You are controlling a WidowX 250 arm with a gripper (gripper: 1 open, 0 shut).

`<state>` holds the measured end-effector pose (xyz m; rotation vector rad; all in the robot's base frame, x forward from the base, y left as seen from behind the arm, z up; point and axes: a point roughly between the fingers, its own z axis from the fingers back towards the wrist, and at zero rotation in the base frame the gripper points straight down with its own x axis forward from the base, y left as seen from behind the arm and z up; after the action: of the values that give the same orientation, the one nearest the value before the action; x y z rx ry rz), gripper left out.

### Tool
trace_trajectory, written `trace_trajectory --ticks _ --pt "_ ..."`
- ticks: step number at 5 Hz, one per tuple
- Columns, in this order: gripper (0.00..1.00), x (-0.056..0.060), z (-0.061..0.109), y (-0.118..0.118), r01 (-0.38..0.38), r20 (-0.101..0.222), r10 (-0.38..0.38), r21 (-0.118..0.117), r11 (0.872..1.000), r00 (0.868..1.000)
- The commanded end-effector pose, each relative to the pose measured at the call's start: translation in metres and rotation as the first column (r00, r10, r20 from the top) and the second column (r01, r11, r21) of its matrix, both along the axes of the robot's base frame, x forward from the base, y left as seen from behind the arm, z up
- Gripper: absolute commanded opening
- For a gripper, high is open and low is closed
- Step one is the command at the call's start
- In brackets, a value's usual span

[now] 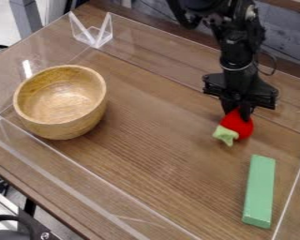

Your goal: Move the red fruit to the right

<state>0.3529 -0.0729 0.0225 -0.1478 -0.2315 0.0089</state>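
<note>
The red fruit [234, 127], a small toy strawberry with a pale green cap pointing down-left, lies on the wooden table at the right side. My black gripper [239, 113] comes down from above onto its upper end, and the narrow fingers are shut on the red fruit. The fruit's lower end with the green cap touches or sits just above the tabletop; I cannot tell which.
A wooden bowl [60, 99] stands at the left. A long flat green block [259, 190] lies near the right front, just below the fruit. Clear acrylic walls [93, 32] ring the table [153, 141].
</note>
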Motion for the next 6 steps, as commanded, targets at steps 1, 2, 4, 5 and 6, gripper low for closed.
trace_trajectory --ticks 1,2,4,5,6 --pt "0.00 -0.0047 -0.0160 0.0055 0.017 -0.051 -0.016 0.011 1.000 0.999" --pt "0.00 -0.0065 -0.0180 0.0068 0.024 -0.069 -0.023 0.010 1.000 0.997" --pt "0.00 -0.0101 -0.0184 0.0089 0.038 -0.105 -0.037 0.009 0.999 0.994" --pt "0.00 -0.0123 -0.0179 0.0097 0.045 -0.121 -0.044 0.009 0.999 0.992" --pt "0.00 -0.0145 -0.0173 0.0106 0.053 -0.137 -0.051 0.010 0.999 0.989"
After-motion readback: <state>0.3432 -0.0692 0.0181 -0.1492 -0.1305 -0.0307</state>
